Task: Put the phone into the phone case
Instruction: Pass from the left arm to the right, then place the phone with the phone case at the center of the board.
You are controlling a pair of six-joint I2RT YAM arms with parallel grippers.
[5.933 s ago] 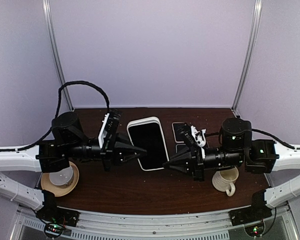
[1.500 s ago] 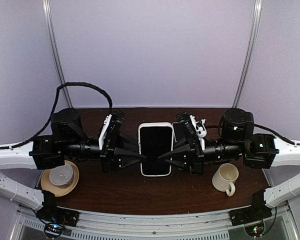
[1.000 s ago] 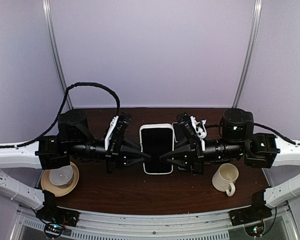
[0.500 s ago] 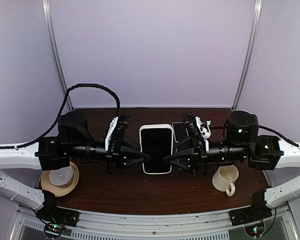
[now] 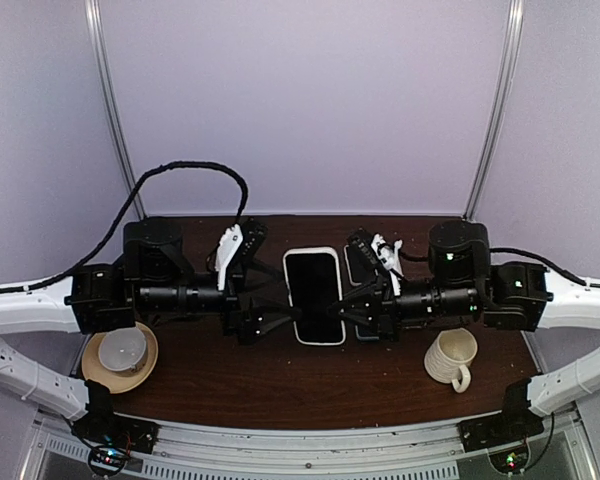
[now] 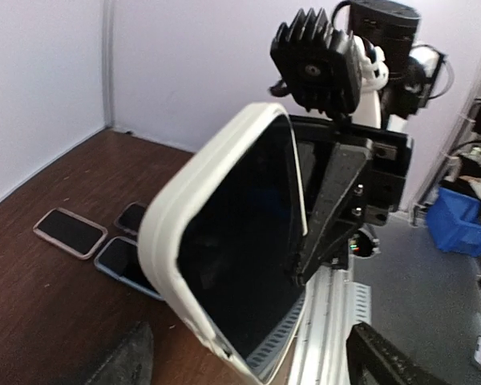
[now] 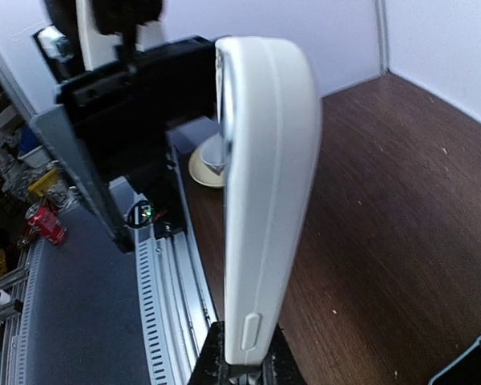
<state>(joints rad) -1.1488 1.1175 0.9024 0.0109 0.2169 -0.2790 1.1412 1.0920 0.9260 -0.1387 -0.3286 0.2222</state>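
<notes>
The white phone case (image 5: 315, 296) hangs above the middle of the table, and the black phone (image 6: 244, 249) fills its front. In the right wrist view the case (image 7: 266, 184) stands edge-on, and my right gripper (image 7: 242, 370) is shut on its near end. My right gripper (image 5: 352, 312) reaches it from the right. My left gripper (image 5: 278, 298) stands open at the case's left side. Its two fingers (image 6: 132, 362) sit wide apart and low in the left wrist view, clear of the case.
A cream mug (image 5: 452, 358) stands at the front right. A cup on a saucer (image 5: 121, 353) stands at the front left. Spare phones (image 5: 360, 262) lie on the brown table behind the case, three of them (image 6: 70, 231) in the left wrist view.
My left gripper has opened and let go of the case's left edge. My right gripper opened briefly, then shut again on the case, which shifted slightly right.
</notes>
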